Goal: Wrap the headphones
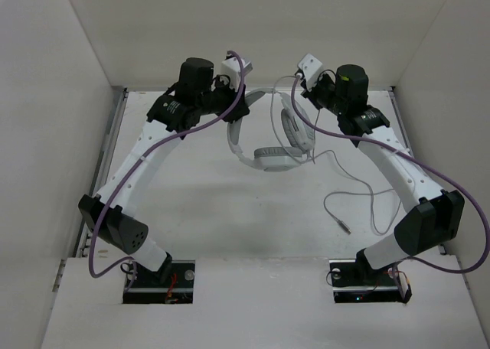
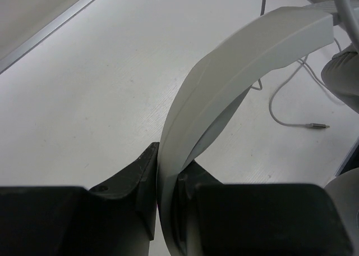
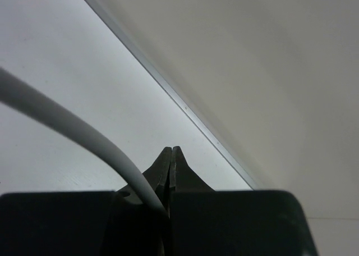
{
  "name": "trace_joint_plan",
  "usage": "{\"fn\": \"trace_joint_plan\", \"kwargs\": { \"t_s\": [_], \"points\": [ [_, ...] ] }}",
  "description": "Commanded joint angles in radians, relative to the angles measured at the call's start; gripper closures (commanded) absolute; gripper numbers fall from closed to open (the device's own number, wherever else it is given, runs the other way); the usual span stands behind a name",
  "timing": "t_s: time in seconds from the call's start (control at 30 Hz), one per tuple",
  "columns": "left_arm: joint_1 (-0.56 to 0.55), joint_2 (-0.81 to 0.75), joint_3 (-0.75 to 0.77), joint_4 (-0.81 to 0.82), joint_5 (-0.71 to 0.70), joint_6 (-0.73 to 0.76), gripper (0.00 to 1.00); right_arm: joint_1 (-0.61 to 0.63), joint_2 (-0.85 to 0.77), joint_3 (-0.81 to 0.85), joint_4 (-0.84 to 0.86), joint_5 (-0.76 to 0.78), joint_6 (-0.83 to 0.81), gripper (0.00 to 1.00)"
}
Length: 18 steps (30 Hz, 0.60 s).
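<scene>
Three white walls [image 1: 253, 27] box in the matt white table [image 1: 230, 219], with a metal strip [image 3: 185, 107] along its far edge. My left gripper [image 2: 168, 167] is clamped on the headband [image 2: 224, 71] of the headphones [image 1: 276, 158], which hang above the table's far middle. My right gripper [image 3: 171, 155] pinches their thin grey cable [image 3: 73, 124]. Its slack loops across the table to the plug [image 1: 346, 228]. Purple arm cables [image 1: 176, 135] arc alongside.

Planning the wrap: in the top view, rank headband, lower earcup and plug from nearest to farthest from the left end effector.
1. Headband, clamped in the left end effector.
2. Lower earcup, centre.
3. Plug, near right.
</scene>
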Motion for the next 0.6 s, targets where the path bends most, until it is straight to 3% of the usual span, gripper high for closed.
{"fn": "trace_joint_plan", "kwargs": {
  "t_s": [0.0, 0.2, 0.57],
  "points": [
    [0.006, -0.064, 0.027, 0.049, 0.064, -0.061, 1.00, 0.001, -0.020, 0.007, 0.035, -0.018, 0.049, 1.00],
    [0.035, -0.058, 0.096, 0.074, 0.112, -0.117, 1.00, 0.001, -0.015, -0.048, 0.029, -0.094, 0.154, 1.00],
    [0.193, 0.043, 0.285, 0.273, 0.339, -0.553, 1.00, -0.028, -0.003, -0.040, 0.124, -0.508, 0.688, 0.99]
  ]
}}
